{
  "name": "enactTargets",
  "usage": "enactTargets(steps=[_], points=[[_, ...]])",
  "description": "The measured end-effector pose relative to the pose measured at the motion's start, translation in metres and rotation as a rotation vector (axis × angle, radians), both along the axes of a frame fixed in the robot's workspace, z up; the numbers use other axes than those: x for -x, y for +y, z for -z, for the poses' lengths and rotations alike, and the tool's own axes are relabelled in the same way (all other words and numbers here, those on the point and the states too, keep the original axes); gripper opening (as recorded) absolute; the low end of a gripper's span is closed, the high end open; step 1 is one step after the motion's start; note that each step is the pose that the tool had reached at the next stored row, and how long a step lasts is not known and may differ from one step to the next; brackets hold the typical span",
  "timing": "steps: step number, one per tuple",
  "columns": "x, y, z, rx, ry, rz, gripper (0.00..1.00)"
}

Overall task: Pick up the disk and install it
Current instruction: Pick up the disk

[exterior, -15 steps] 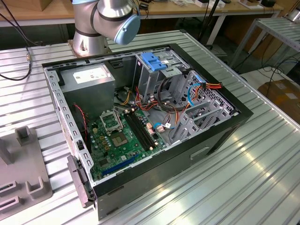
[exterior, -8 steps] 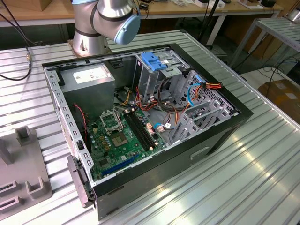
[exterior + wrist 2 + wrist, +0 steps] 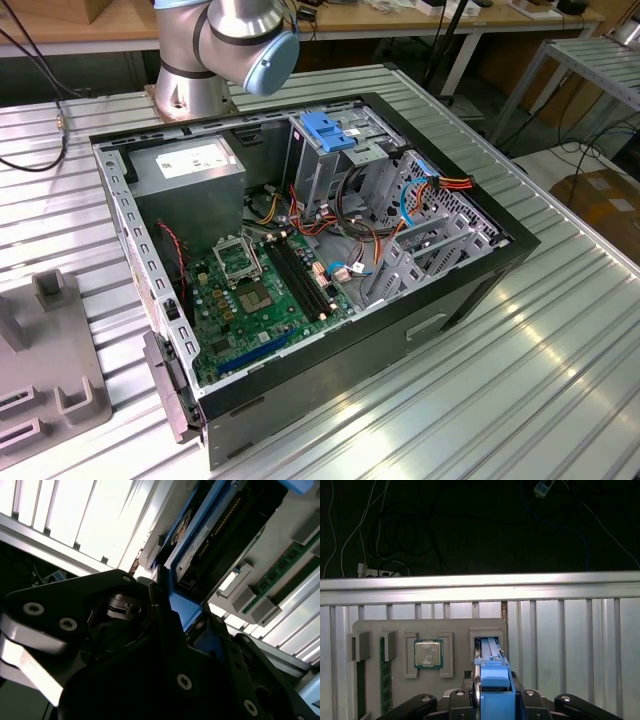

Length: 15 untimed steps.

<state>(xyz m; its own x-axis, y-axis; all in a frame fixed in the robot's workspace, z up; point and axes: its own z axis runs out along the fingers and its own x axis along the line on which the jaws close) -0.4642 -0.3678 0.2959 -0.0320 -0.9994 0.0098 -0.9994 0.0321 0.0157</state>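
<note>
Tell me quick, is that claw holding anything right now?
Gripper: closed on the disk, clamped on its blue side rail.

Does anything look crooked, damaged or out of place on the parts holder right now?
Nothing stands out. The disk sits straight in the claw, in line with its slot in the grey holder; the processor chip lies flat in its pocket.

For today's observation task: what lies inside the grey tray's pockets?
A chip and two memory sticks sit in the tray; the disk hides its slot's floor.
</note>
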Motion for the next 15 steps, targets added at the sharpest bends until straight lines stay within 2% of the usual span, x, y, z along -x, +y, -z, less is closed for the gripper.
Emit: enactTargets(steps=[5, 9, 14, 15], points=[[0.0000, 0.0000, -0.0038, 0.0000, -0.0001, 0.000, 0.37], [0.0000, 0.0000, -0.0105, 0.0000, 0.0000, 0.000, 0.37], [0.0000, 0.0000, -0.0145, 0.0000, -0.0001, 0.000, 0.37], [0.0000, 0.0000, -0.0205, -0.0001, -0.0002, 0.000, 0.37]])
